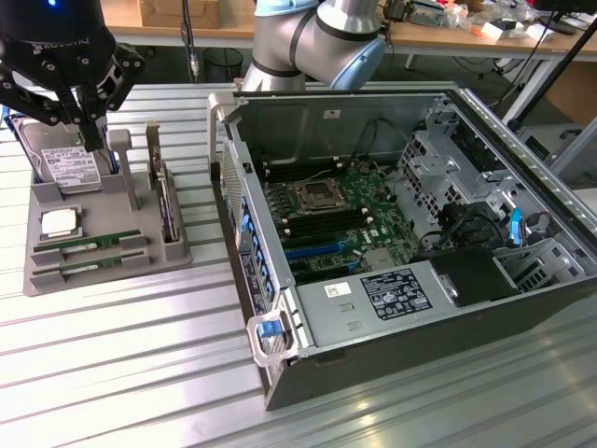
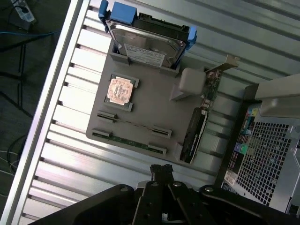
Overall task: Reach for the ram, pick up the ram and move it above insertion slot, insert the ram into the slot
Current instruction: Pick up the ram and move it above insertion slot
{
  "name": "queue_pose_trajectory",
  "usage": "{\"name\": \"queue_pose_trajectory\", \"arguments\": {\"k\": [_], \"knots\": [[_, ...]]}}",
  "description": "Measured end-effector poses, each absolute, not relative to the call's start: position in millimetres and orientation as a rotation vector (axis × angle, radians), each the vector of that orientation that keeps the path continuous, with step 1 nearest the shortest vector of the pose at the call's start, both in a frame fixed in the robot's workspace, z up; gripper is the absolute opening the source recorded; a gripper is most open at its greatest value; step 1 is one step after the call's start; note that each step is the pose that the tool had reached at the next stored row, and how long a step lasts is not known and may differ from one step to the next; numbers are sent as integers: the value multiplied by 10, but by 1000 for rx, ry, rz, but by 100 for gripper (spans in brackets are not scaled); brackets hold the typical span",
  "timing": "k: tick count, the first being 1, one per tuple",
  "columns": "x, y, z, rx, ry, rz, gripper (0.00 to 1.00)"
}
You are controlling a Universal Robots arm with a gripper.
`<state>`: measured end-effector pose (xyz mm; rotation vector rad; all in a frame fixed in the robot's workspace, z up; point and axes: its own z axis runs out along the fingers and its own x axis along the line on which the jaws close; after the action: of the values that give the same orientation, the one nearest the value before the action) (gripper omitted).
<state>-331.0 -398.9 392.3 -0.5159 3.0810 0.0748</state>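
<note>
Two green ram sticks lie side by side in the grey tray (image 1: 37,210), one (image 1: 89,245) just behind the other (image 1: 91,265). The wrist view looks down on the same pair, one ram (image 2: 133,125) beside the other (image 2: 129,141). My black gripper (image 1: 93,140) hangs above the tray's back, over the hard drive, well above the sticks. Its fingers (image 2: 161,169) are shut with nothing between them. The long black memory slot (image 1: 283,174) sits on the motherboard inside the open computer case, beside the square processor socket (image 1: 311,196).
The tray also holds a silver hard drive (image 1: 73,168), a square processor chip (image 1: 58,222) and an upright expansion card (image 1: 166,205). The open case (image 1: 280,369) stands at the exterior view's right, with blue sockets (image 1: 308,250) and a power supply (image 1: 392,294). Ribbed metal table all around.
</note>
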Motion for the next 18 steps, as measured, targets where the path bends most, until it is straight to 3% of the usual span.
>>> {"name": "queue_pose_trajectory", "arguments": {"k": [18], "knots": [[-3310, -3989, 3923, -772, 3031, 77, 11]]}}
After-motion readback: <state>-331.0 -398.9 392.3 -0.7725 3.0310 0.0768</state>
